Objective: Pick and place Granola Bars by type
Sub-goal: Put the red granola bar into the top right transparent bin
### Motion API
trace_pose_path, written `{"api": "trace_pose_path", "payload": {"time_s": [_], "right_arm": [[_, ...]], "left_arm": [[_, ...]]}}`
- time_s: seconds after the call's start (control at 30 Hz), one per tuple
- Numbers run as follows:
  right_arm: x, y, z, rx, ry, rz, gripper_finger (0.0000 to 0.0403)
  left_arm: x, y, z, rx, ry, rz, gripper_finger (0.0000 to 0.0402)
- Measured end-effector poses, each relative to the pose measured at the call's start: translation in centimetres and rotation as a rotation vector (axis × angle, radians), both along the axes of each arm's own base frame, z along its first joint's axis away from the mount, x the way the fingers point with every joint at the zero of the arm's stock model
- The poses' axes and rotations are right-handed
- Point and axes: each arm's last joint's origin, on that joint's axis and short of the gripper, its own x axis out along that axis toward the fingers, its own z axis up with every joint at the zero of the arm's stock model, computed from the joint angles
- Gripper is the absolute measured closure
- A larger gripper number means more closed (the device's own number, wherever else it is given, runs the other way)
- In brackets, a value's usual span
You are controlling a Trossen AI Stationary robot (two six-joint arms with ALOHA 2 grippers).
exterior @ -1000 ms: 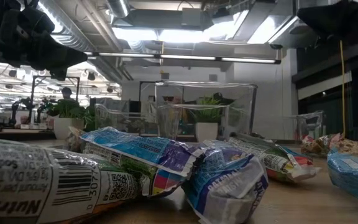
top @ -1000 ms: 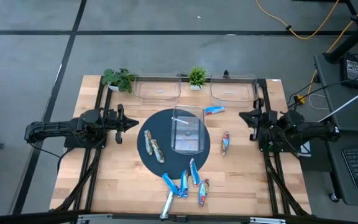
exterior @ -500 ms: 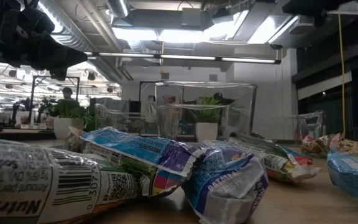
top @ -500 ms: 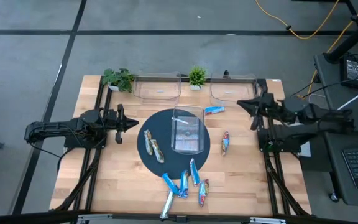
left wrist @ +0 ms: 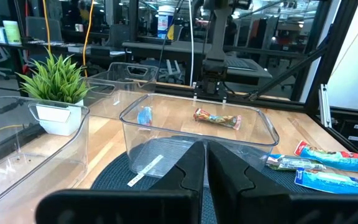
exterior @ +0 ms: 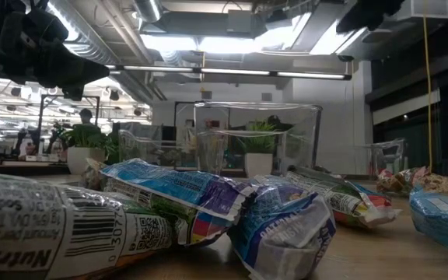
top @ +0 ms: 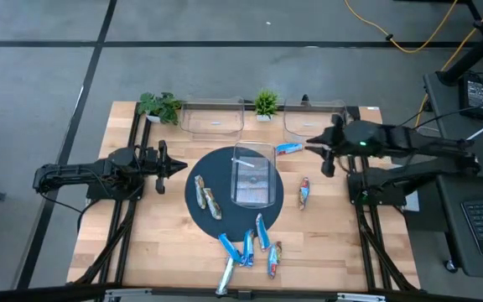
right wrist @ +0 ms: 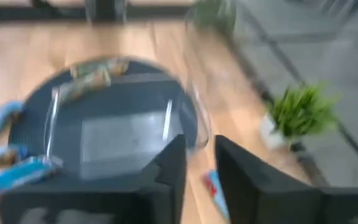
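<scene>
1. Left of the dark round mat (top: 216, 205), the left gripper (top: 177, 165) hovers with its fingers pressed together, clear in the left wrist view.
2. A clear bin (top: 252, 174) stands on the mat; nothing can be made out inside it from above.
3. Two more clear bins (top: 211, 117) sit behind the mat, flanking a small plant (top: 266, 104); their contents are too faint to tell.
4. Granola Bars (top: 247, 247): two brownish on the mat's left part, five clustered in front of the mat, one blue and one brown right of it.
5. The low and left wrist views show wrapper print.
6. Right of the mat, the right gripper (top: 316, 149) hangs slightly spread, near the blue bar (top: 288, 148).
</scene>
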Motion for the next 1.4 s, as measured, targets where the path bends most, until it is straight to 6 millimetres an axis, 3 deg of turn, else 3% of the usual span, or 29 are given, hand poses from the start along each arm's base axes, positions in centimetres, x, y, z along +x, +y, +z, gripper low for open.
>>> {"api": "trace_pose_path", "payload": {"time_s": [0.23,0.4,0.83,1.4], "right_arm": [[2.7,-2.4,-2.8,-0.022,0.271,0.021,0.0177],[4.6,-4.0,-4.9,-0.090,0.431,0.082,0.0126],[9.7,-7.5,-10.5,-0.166,0.607,0.299,0.0118],[12.2,-9.8,-16.3,-0.122,0.741,0.373,0.0118]], "left_arm": [[0.0,0.0,0.0,0.000,-0.001,0.000,0.0389],[0.0,0.0,0.0,0.000,0.000,0.000,0.0391],[0.0,0.0,0.0,0.000,0.000,-0.001,0.0389],[0.0,0.0,0.0,0.000,-0.001,0.000,0.0391]]}}
